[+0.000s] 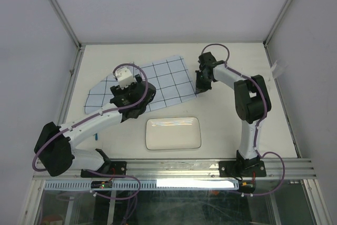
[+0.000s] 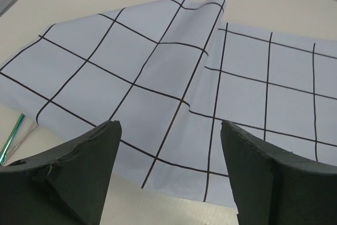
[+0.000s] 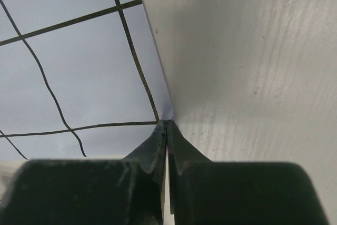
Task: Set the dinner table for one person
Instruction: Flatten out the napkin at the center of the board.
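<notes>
The dinner table (image 1: 226, 67) is a cream-white top with aluminium rails. A pale-blue cloth with dark grid lines (image 1: 166, 80) lies rumpled on it at centre-left; it also shows in the left wrist view (image 2: 158, 77) and the right wrist view (image 3: 68, 72). My right gripper (image 1: 200, 89) is shut on the cloth's near right corner (image 3: 167, 122). My left gripper (image 2: 168, 146) is open and empty over the cloth's near edge, in the top view (image 1: 131, 98) above the cloth's left part. A white rectangular plate (image 1: 173, 133) lies at front centre.
A thin teal-and-clear item (image 2: 13, 135) lies on the table left of the cloth; in the top view a small teal bit (image 1: 97, 136) shows by the left arm. Grey walls stand on three sides. A rail (image 1: 210, 168) runs along the near edge.
</notes>
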{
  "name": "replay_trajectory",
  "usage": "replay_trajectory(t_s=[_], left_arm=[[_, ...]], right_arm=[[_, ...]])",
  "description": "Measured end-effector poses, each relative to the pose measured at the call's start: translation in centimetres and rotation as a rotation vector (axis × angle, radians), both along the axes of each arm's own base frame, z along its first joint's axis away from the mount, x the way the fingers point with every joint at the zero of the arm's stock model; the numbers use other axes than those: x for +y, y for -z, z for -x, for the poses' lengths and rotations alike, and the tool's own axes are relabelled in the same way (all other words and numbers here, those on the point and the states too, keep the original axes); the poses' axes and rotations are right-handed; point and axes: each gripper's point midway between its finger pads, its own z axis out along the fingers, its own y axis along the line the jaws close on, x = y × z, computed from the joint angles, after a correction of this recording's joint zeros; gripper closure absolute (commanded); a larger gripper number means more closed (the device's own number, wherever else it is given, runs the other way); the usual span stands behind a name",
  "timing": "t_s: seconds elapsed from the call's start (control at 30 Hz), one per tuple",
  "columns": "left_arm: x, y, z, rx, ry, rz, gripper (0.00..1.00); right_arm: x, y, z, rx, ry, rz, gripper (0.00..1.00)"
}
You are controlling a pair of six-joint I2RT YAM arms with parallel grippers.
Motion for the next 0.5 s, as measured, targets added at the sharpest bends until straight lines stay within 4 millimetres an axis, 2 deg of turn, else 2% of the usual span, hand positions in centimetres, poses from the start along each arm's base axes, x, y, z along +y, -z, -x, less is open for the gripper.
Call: replay_trajectory(t_s=[0.2, 0.4, 0.5], left_arm=[[-0.8, 2.9, -0.4, 0.077, 0.017, -0.045, 0.2], [-1.2, 3.4, -0.5, 0.092, 0.024, -0.043, 0.19], [-1.4, 3.6, -0.7, 0.095, 0.023, -0.044, 0.19]], right_arm=[[-1.6, -0.1, -0.8, -0.01, 0.04, 0.022, 1.0], [-5.3, -1.3, -2.3, -0.046, 0.135, 0.049, 1.0], [-6.5, -1.9, -2.7, -0.062, 0.165, 0.065, 1.0]])
